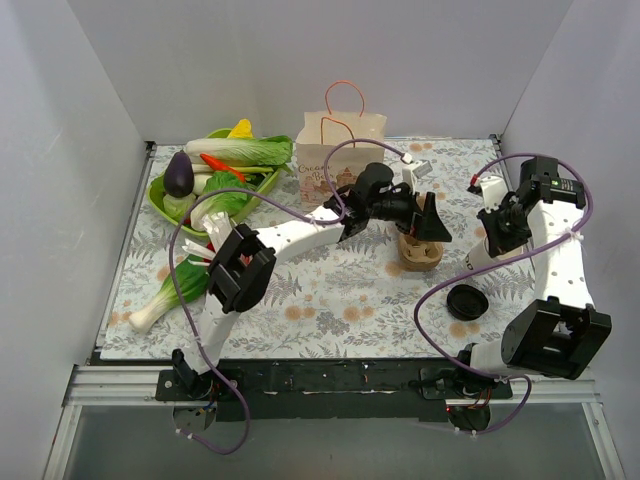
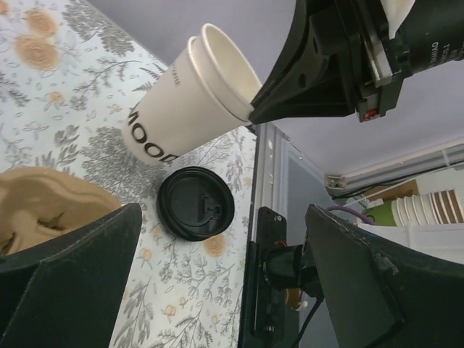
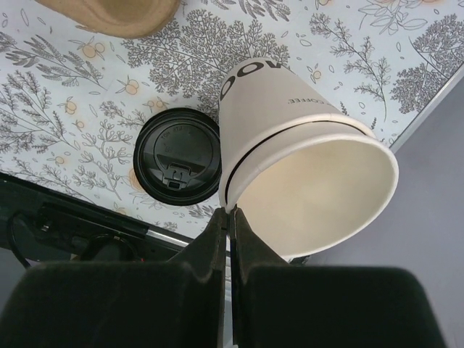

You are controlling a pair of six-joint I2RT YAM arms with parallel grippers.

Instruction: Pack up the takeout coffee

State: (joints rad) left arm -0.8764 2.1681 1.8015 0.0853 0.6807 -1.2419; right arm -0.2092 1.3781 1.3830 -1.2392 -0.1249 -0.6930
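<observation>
White paper cup, which looks like two nested ones, hangs lidless in the air. The right end effector has its fingers pressed together on the wall of the rim. No lidded cup shows in any view, so I take this one to be the coffee to pack.

The cup's long axis is tilted. Its open mouth points up and back toward the right wrist, and its base points down at the table.

The black lid lies flat on the table just beside the cup's base, on the side nearer the arm bases. The brown cardboard carrier sits farther off, toward the robot's left.

The left end effector is spread wide and holds nothing, hovering over the carrier's edge and looking across at the cup and lid.

The right arm has the cup, and the left is the free one for the lid. The cup probably has to come upright before lidding or seating.
</observation>
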